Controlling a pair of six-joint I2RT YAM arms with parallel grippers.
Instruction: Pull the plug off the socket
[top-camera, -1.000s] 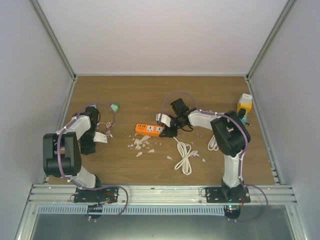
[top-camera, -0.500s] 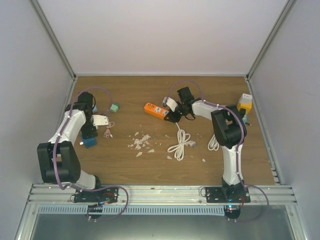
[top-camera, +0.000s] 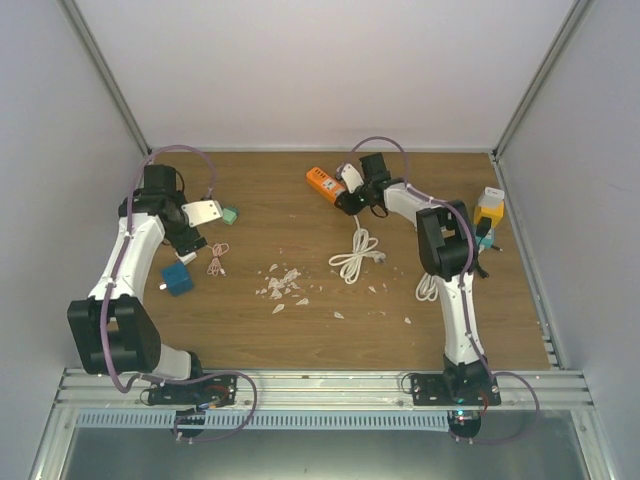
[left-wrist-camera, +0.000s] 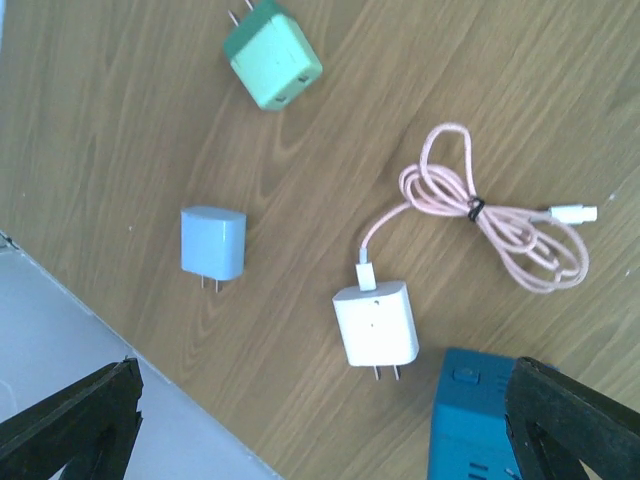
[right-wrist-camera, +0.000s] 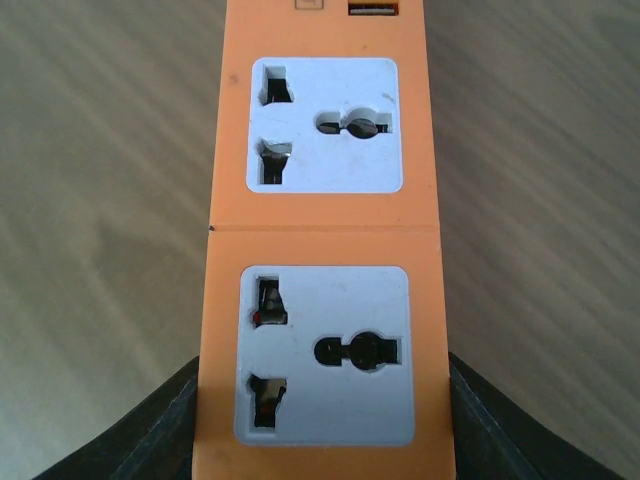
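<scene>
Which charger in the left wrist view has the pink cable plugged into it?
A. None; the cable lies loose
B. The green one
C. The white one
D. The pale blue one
C: the pink cable runs from its coiled bundle down to a white connector seated in the top of the white charger, while the green and pale blue chargers lie apart with nothing attached.

The wooden worktop (top-camera: 270, 195) carries loose things. At left lie a green adapter (left-wrist-camera: 272, 55), a pale blue adapter (left-wrist-camera: 213, 243), and a white adapter (left-wrist-camera: 376, 325) plugged into a coiled pink cable (left-wrist-camera: 490, 225), just beside a blue block (left-wrist-camera: 480, 425). White scraps (top-camera: 280, 285) litter the middle. A coiled white cord (top-camera: 357, 255) lies right of them, and a yellow box (top-camera: 488, 210) stands at the right edge. Near the far edge is an orange power strip (right-wrist-camera: 325, 240), gripped in the right claw (right-wrist-camera: 322, 430).
</scene>
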